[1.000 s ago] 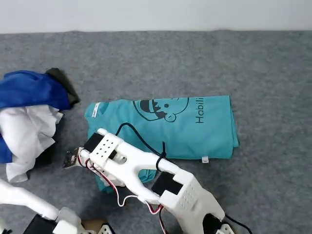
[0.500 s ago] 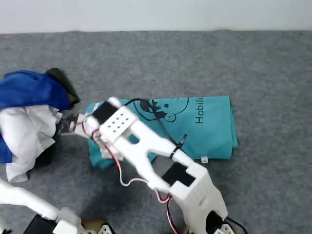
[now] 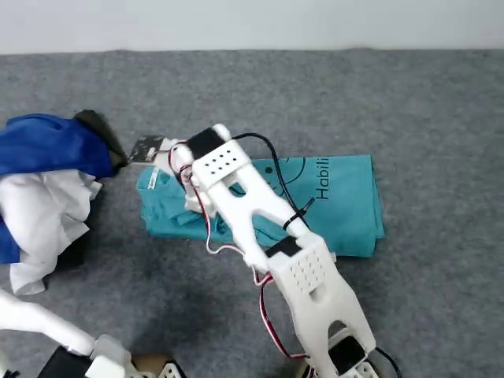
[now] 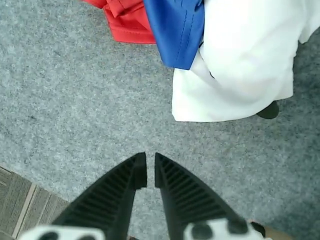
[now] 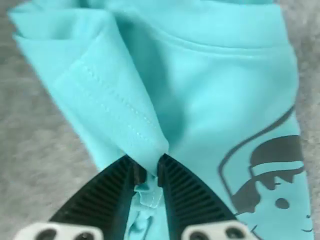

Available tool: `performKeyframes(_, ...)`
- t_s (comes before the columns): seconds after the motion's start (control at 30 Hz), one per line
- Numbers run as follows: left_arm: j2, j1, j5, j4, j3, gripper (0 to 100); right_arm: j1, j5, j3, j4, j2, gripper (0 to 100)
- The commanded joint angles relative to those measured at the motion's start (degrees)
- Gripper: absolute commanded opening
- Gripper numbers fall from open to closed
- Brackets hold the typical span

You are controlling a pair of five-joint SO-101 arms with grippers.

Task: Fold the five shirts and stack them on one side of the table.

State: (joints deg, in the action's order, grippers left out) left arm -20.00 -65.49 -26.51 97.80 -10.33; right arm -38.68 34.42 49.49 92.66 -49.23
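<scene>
The right claw [image 3: 148, 148] is now over the left part of the teal shirt [image 3: 340, 206], having swept up from the shirt's near left edge over the last second. It drags the loose near flap along with it. That strip, which a second ago spilled toward the arms, is gone from the near side. The cloth bunches in soft ridges along the shirt's left end instead.

In the right wrist view the right claw [image 5: 148, 166] is closed on a stitched fold of the teal shirt [image 5: 220, 95], with the hem pinched between its tips. The shirt lies in the middle of the grey table [image 3: 331, 94], already narrowed to a long band.

This looks like a fold in progress rather than a finished one, since the left end is rumpled and wants smoothing.

The left claw [image 4: 150, 164] hangs over bare table near the pile, its tips nearly together and holding nothing. In the pile, the white shirt [image 4: 240, 60], blue shirt [image 4: 175, 27] and red shirt [image 4: 127, 22] wait unfolded, unmoved at the table's left side.
</scene>
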Motion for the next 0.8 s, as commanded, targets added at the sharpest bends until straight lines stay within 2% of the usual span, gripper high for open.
performKeyframes(0.0,-2.1,-0.2,-0.4,1.0,0.1,4,3.3,-0.4,8.6,1.9,-1.7,16.7)
performKeyframes(0.1,-2.1,0.1,-0.4,1.4,0.1,4,5.1,-3.2,14.1,2.2,-4.4,22.0)
performKeyframes(0.23,-2.1,0.1,-0.4,1.4,0.1,4,6.2,-3.3,19.2,2.7,-6.6,22.0)
performKeyframes(0.4,-2.1,0.2,-0.4,1.4,0.1,4,5.5,-3.3,23.7,10.2,-6.7,21.7)
performKeyframes(0.63,-4.4,0.2,-0.4,2.6,0.1,4,7.5,-4.7,21.2,10.5,-1.0,4.6)
performKeyframes(0.77,-11.9,1.4,-0.3,2.6,0.0,4,9.2,-6.8,10.6,10.4,7.2,2.7)
